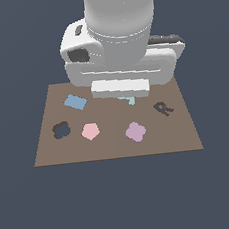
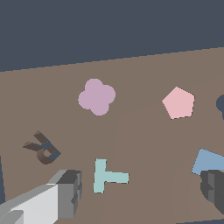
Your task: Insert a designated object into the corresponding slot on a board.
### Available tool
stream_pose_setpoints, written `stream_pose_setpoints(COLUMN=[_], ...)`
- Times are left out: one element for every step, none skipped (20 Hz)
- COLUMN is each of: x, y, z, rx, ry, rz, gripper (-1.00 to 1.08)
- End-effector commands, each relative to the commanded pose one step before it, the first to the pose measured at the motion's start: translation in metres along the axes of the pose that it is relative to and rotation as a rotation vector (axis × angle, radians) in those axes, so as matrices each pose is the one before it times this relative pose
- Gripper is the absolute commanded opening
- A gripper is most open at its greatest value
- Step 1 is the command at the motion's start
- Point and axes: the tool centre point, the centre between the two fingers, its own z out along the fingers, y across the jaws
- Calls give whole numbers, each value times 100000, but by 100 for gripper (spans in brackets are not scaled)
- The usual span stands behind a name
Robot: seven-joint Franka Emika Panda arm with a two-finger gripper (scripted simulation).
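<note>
Gripper (image 2: 140,190) open, empty, hovering over teal T-piece (image 2: 106,176). Lilac clover (image 2: 96,96) lies flat on board (image 1: 45,154), well apart from navy clover slot (image 1: 61,130). Best approach: centre over clover, align lobes, then descend

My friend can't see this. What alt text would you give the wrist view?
Looking down from the arm, a brown board holds a lilac clover piece, a pink pentagon, a teal T-shape, a blue rectangle and a dark R mark. The open claw holds nothing, with the T-shape between its fingers.
</note>
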Motion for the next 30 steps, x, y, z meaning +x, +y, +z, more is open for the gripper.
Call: stream_pose_setpoints(x=[407,200,215,231,246,261,274,285,286,278,269,260,251,240,228,215,204,194,185,173,160,144,128,111,95,79,64,49,34,21], y=[-519,-236,-252,-268,-284,-298,-310,-320,-319,-307,-295,-282,-268,-255,-240,-226,-211,-197,-180,-165,-150,-134,-119,-102,-87,-70,-54,-38,-22,-5], z=[839,381,408,435,462,485,505,523,521,501,481,460,438,416,393,369,345,321,295,270,245,220,194,168,141,115,89,62,37,11], rx=[-74,-31,-33,-35,-37,-38,-39,-39,-38,-35,-32,-28,-25,-22,-20,-18,-15,-12,-9,-7,-6,-5,-4,-3,-2,-1,0,0,1,2], ry=[68,52,56,60,63,67,70,72,71,68,65,61,57,53,49,46,41,37,32,27,24,21,18,15,12,9,6,3,1,-2], rz=[4050,1911,2045,2182,2317,2437,2541,2631,2626,2532,2434,2333,2229,2118,2004,1885,1770,1653,1534,1413,1290,1159,1023,887,748,612,478,345,213,85], gripper=[100,100,100,100,100,100,100,100,100,100,100,100,100,100,100,100,100,100,100,100,100,100,100,100,100,100,100,100,100,100])
